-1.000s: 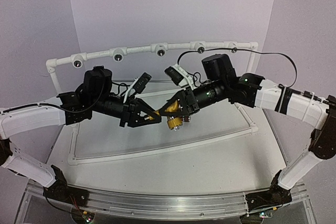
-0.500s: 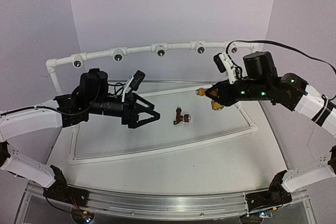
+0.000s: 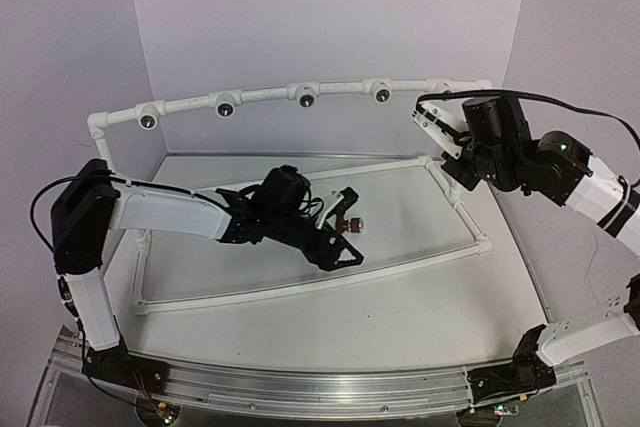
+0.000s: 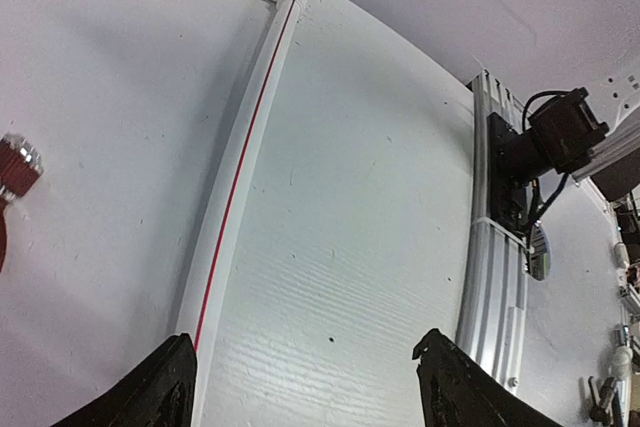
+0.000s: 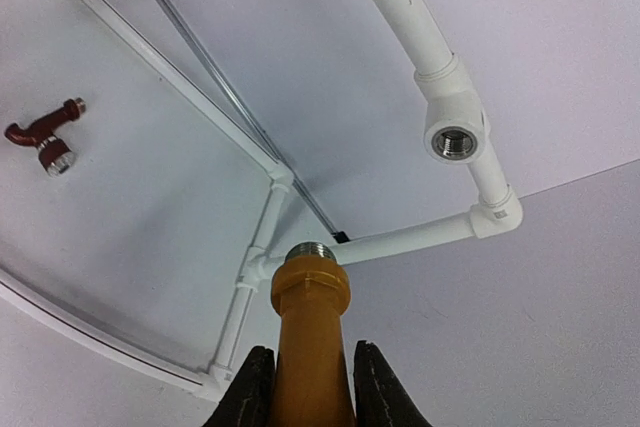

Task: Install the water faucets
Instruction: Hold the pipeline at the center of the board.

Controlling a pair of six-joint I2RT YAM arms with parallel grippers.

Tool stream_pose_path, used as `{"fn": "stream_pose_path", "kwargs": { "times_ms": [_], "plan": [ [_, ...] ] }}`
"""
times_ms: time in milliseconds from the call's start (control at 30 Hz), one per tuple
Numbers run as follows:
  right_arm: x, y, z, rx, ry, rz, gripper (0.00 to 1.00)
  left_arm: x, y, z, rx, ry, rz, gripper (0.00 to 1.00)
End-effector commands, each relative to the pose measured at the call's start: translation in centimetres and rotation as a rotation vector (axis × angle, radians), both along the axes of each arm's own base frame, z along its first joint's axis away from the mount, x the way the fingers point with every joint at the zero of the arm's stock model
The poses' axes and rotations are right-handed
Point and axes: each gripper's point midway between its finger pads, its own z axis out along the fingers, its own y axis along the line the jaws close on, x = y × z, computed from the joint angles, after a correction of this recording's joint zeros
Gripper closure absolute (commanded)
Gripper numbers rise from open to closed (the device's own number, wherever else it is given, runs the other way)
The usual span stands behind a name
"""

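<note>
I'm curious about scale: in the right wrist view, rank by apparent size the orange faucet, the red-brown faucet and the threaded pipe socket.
Largest: the orange faucet, though it sits nearest the camera.
Then the red-brown faucet and the pipe socket: they look alike, so no ranking.

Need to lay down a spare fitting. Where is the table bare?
Bare: the strip between front pipe and rail, and right of the red faucet up to the side pipe. Crowded around that faucet, beside the left gripper.

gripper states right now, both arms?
Left gripper: open, holding nothing.
Right gripper: closed on the yellow-orange faucet.
</note>
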Motion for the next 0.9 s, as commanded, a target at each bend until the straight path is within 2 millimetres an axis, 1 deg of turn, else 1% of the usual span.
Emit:
{"fn": "stream_pose_path", "kwargs": {
  "times_ms": [0,67,167,233,300,367,400,500,533,600,667,700,733,767,800,867],
  "plan": [
    [-0.4,-2.9,1.8,-0.134,-0.076,-0.097,1.0,2.0,-5.0,0.4,-0.039,-0.124,-0.044,0.19],
    [-0.4,-3.1,2.4,-0.108,-0.082,-0.114,1.0,3.0,-6.9,-0.9,-0.031,-0.143,-0.045,0.17],
    [-0.5,-2.9,4.3,-0.036,-0.118,-0.144,1.0,4.1,-9.2,-2.8,-0.015,-0.185,-0.046,0.15],
    [-0.2,-2.5,4.3,-0.038,-0.13,-0.175,1.0,4.7,-10.6,-4.1,-0.003,-0.208,-0.042,0.15],
    [0.3,-2.7,3.6,-0.067,-0.139,-0.239,1.0,5.0,-11.9,-5.1,0.002,-0.223,-0.049,0.15],
    [0.8,-2.9,2.5,-0.128,-0.141,-0.3,1.0,5.3,-12.7,-6.2,0.031,-0.242,-0.038,0.15],
    [0.9,-3.0,2.4,-0.136,-0.149,-0.323,1.0,5.5,-13.0,-6.8,0.045,-0.246,-0.03,0.16],
    [0.6,-3.4,3.4,-0.069,-0.173,-0.34,1.0,5.1,-13.9,-8.8,0.075,-0.277,-0.054,0.19],
    [0.3,-3.7,3.9,-0.041,-0.183,-0.341,0.98,4.9,-14.2,-9.3,0.083,-0.288,-0.062,0.2],
    [-0.2,-4.3,4.6,-0.024,-0.208,-0.347,0.87,4.3,-14.8,-10.2,0.095,-0.308,-0.081,0.21],
    [-0.2,-4.5,4.4,-0.062,-0.207,-0.338,0.97,3.6,-15.2,-11.4,0.119,-0.345,-0.099,0.27],
    [-0.3,-4.5,4.2,-0.076,-0.203,-0.337,1.0,3.4,-15.3,-12.0,0.132,-0.364,-0.106,0.29],
    [-0.3,-4.4,3.9,-0.078,-0.191,-0.321,1.0,3.2,-15.4,-12.6,0.143,-0.376,-0.116,0.31],
    [-0.4,-4.1,3.6,-0.066,-0.174,-0.293,1.0,2.9,-15.3,-13.3,0.152,-0.379,-0.129,0.35],
    [-0.4,-3.7,3.1,-0.056,-0.156,-0.264,1.0,2.7,-15.2,-13.9,0.159,-0.379,-0.142,0.41],
    [0.1,-3.3,2.5,-0.097,-0.136,-0.252,1.0,2.1,-15.0,-13.9,0.156,-0.367,-0.167,0.64]
  ]
}}
